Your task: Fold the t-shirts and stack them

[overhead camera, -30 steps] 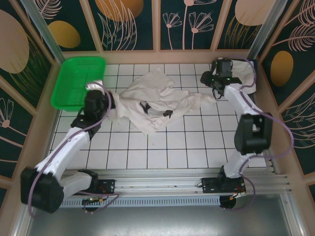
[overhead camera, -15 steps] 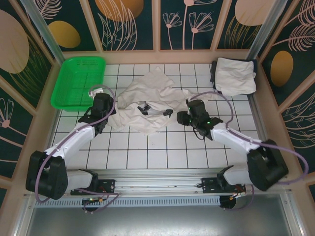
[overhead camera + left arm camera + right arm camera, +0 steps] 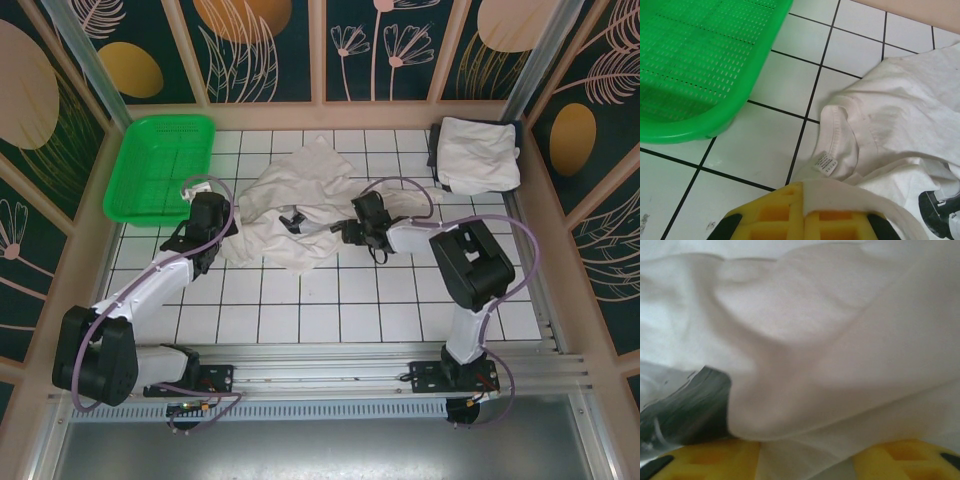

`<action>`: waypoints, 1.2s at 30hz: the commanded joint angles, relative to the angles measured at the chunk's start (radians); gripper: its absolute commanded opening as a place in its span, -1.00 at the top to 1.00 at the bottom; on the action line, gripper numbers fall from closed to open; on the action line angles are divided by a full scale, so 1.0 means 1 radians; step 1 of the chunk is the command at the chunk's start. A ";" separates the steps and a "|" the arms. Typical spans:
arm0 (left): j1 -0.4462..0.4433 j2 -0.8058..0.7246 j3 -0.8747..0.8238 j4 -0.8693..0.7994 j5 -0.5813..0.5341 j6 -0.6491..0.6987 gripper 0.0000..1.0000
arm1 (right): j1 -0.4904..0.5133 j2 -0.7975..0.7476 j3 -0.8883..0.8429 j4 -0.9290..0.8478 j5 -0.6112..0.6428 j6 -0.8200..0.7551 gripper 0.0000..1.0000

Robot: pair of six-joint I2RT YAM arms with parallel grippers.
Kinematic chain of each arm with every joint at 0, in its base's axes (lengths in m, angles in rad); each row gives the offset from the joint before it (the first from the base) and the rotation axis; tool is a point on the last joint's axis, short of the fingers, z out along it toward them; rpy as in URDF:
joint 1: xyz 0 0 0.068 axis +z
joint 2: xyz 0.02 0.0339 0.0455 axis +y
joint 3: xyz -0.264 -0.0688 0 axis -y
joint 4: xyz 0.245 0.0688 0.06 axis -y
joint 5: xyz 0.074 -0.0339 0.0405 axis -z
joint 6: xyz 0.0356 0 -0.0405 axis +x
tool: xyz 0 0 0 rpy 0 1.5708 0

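Desk: a white tiled desk with dark grid lines [image 3: 330, 300] is carrying all the things, with both arm bases sitting at its near edge.
Loose shirt: a crumpled off-white cloth t-shirt with a dark print [image 3: 300, 200] is lying spread in uneven folds around the middle of the desk, towards the far side, between the two arms.
Folded shirt: a second off-white cloth t-shirt, folded into a neat rectangle [image 3: 478, 155], is resting in the far right corner, well apart from the loose shirt.
Basket: a bright green plastic mesh basket [image 3: 160, 165] is sitting in the far left corner, near the loose shirt's left edge but not touching it.
Left arm: the left gripper [image 3: 220, 228] is reaching the left edge of the loose shirt, just beside the basket's near corner.
Left jaws: the jaws are standing closed, with their yellow pads pinching a band of the loose shirt's cloth in the left wrist view.
Collar: the ribbed neckline with its small white printed label [image 3: 826, 163] is lying on the tiles just ahead of the left jaws.
Right arm: the right gripper [image 3: 343, 232] is reaching leftward onto the loose shirt's right part, beside a patch of the dark print.
Right jaws: the jaws are standing apart, with their yellow pads straddling a soft fold of the loose shirt in the right wrist view.
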 commanded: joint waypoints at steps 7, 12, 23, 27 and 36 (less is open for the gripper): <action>0.004 -0.016 0.005 -0.042 -0.063 0.026 1.00 | 0.100 -0.095 0.265 -0.358 0.293 0.003 1.00; 0.005 -0.084 -0.003 -0.049 -0.097 0.047 1.00 | 0.238 -0.240 0.303 -0.604 0.387 -0.006 1.00; 0.005 -0.052 0.026 -0.064 -0.269 0.096 1.00 | -0.053 0.088 0.639 -0.517 0.164 -0.172 0.17; 0.005 0.060 0.089 -0.089 -0.288 0.108 1.00 | -0.054 0.231 0.788 -0.653 0.250 -0.187 -0.01; 0.005 0.395 0.319 -0.277 -0.330 0.041 0.27 | 0.161 -0.270 0.053 -0.199 0.144 -0.157 0.03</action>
